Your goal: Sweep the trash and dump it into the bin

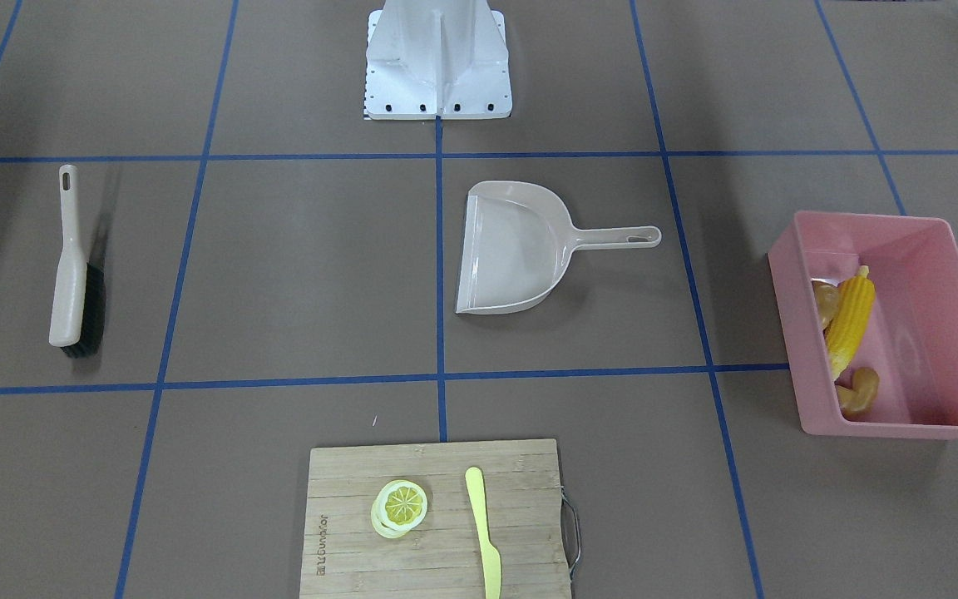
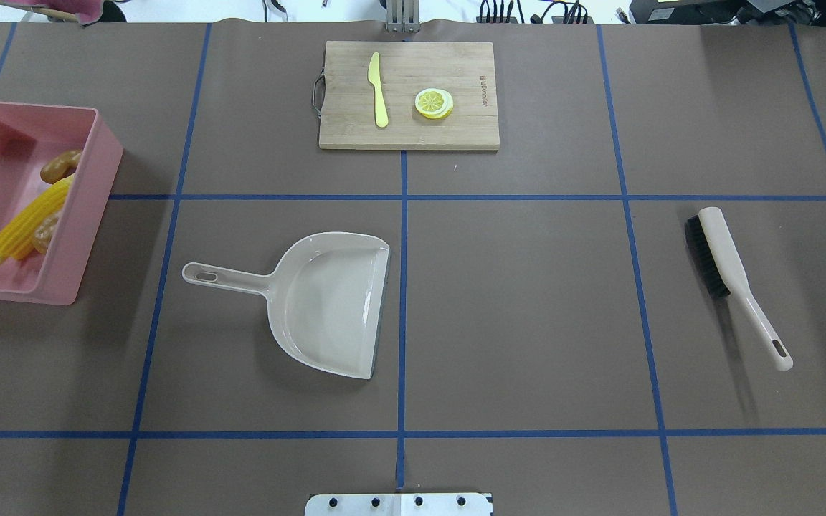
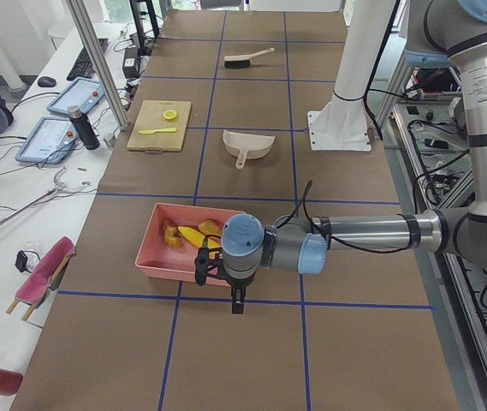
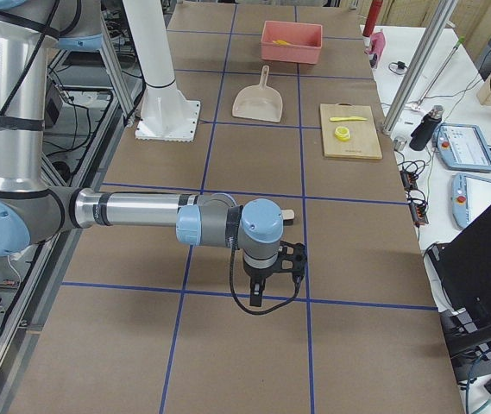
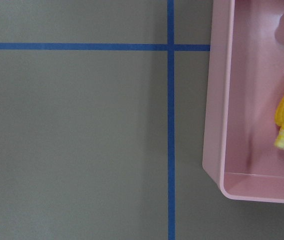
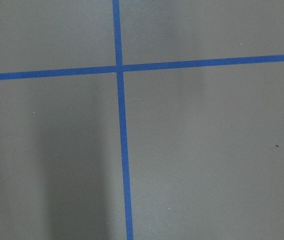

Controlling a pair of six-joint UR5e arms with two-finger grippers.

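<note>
The left end effector [image 3: 236,300] hangs above the worktop [image 3: 346,342], just outside the pink bin's [image 2: 94,215] wall. I cannot tell how far it is open. Past that wall, inside the bin, lie the corn cob [image 2: 29,222], the potato [image 2: 46,231] and the ginger root [image 2: 62,165]. The right end effector [image 4: 258,297] hangs over crossing tape lines [image 6: 122,150], well apart from the bin, and its opening cannot be told either.
</note>
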